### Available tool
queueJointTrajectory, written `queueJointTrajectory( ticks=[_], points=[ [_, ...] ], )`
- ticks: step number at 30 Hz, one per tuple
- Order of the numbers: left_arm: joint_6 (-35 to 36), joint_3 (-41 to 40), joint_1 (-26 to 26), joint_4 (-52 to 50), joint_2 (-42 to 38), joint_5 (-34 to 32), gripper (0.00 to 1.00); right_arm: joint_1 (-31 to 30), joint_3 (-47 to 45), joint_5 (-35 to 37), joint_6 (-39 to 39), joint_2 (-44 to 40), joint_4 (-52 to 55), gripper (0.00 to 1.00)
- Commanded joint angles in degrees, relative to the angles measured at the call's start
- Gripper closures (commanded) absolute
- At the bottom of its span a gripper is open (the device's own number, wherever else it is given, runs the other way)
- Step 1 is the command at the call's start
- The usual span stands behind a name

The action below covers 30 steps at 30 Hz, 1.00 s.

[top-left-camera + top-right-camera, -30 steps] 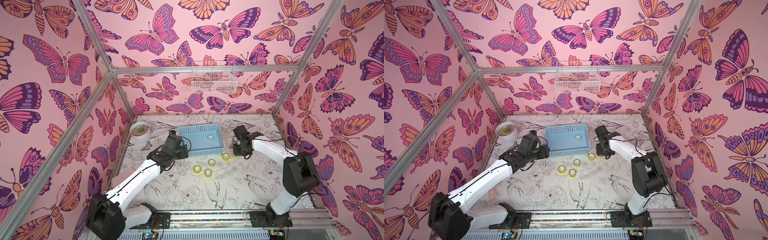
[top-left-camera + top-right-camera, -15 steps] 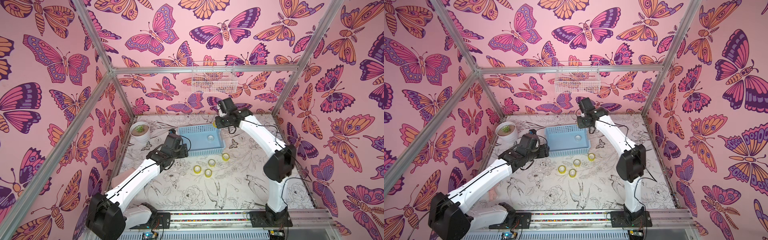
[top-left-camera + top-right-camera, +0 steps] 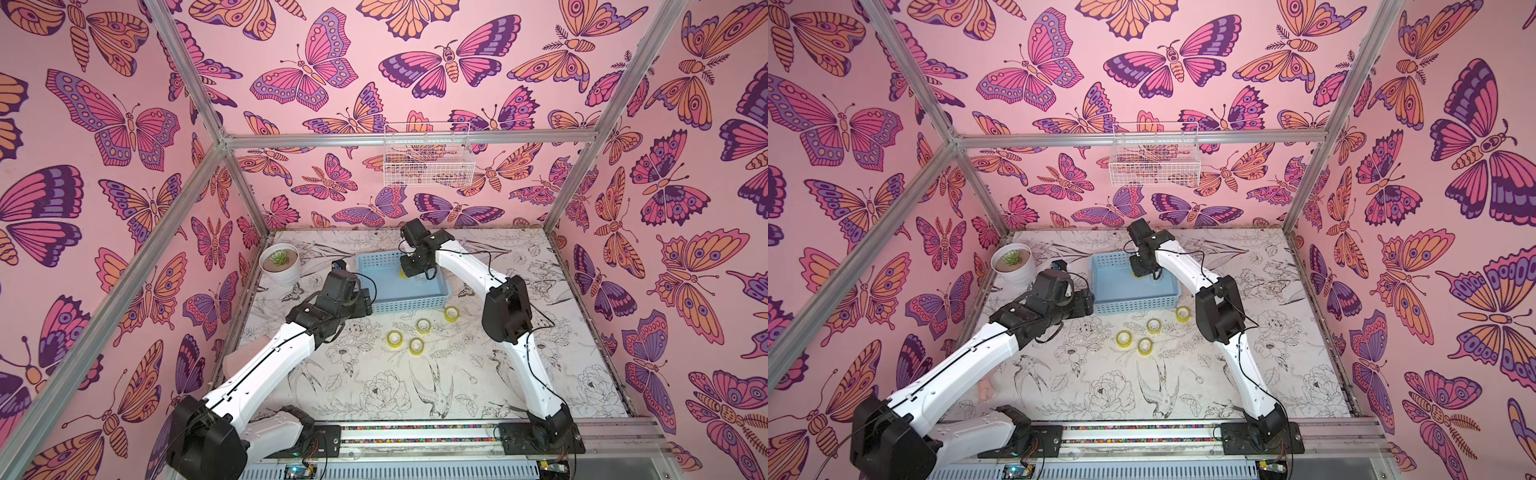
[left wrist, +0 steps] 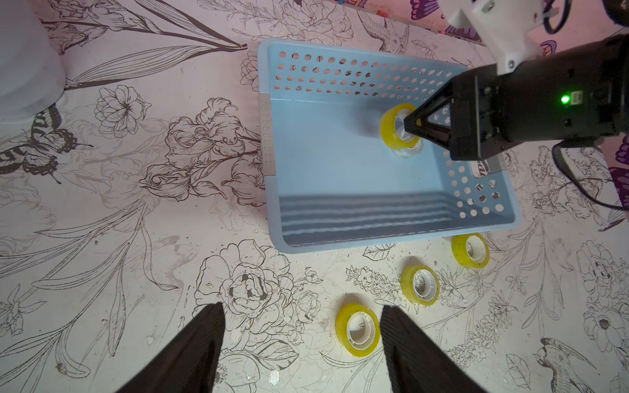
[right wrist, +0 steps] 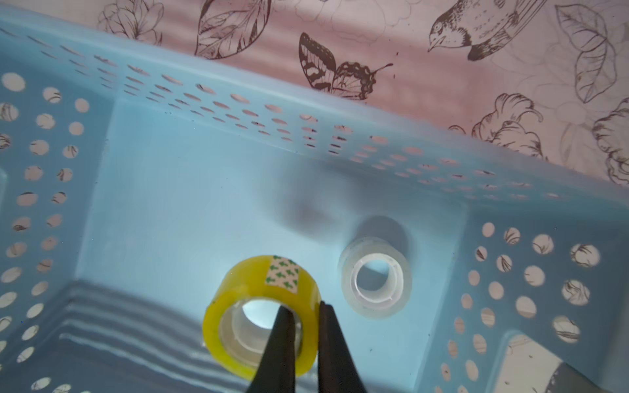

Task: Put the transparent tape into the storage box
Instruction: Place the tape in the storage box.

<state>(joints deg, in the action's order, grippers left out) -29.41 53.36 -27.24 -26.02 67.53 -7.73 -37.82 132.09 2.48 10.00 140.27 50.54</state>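
A yellow tape roll hangs over the floor of the storage box, nipped by the right pincer: one finger sits inside the ring and the other outside, nearly closed on its wall. A white tab printed with small green shapes sticks to its band. Just beside it a colourless roll lies flat on the blue floor, towards the right wall. Four yellow rolls lie in a loose group on the bench just near of the box; the print on their cores is too small to read. The left pincer stands wide apart with nothing in it, by the box's near left corner. The bench wears black line drawings of flowers and birds. A plant pot stands far left. Pink butterfly walls on an aluminium frame enclose everything, and a wire basket hangs on the far wall.
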Motion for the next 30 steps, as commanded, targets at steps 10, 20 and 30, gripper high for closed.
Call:
queueJointTrajectory(
  ticks=[10, 20, 30],
  points=[
    [0.49, -0.72, 2.24, -1.64, 0.69, 2.28, 0.21, -0.28, 6.74, 2.10, -1.77, 7.38, 1.12, 1.00],
    [0.40, -1.15, 2.76, -1.66, 0.49, 2.30, 0.19, -0.16, 7.23, 4.15, -1.69, 8.28, 1.76, 0.73],
    [0.57, -2.06, 2.90, -1.66, -0.66, 2.41, 0.18, -0.18, 8.58, 4.01, -1.74, 5.39, 0.77, 0.68]
  ],
)
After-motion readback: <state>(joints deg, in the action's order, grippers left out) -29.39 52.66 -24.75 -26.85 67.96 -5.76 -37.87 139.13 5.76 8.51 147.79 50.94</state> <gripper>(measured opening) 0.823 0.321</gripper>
